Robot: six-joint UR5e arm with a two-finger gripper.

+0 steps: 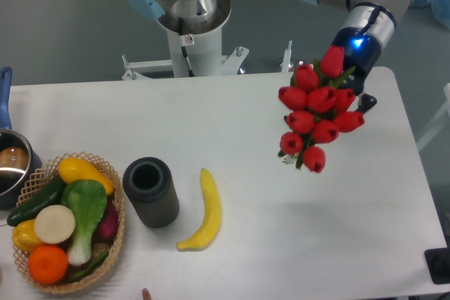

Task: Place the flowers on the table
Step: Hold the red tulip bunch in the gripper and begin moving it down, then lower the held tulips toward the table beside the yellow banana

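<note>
A basket (105, 258) of vegetables, a dark cup (150, 192) and a banana (203, 210) lie on the surface (246, 117). Right of them, my claw (354, 86) pinches the flowers (317, 113), hanging above it.

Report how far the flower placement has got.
Done: the flowers are picked up and hang from the arm over the right part of the table. In hand: the bunch is carried in the air; the jaws are hidden behind the buds. Left: lowering it to bare tabletop, well right of the banana, and letting go.
</note>
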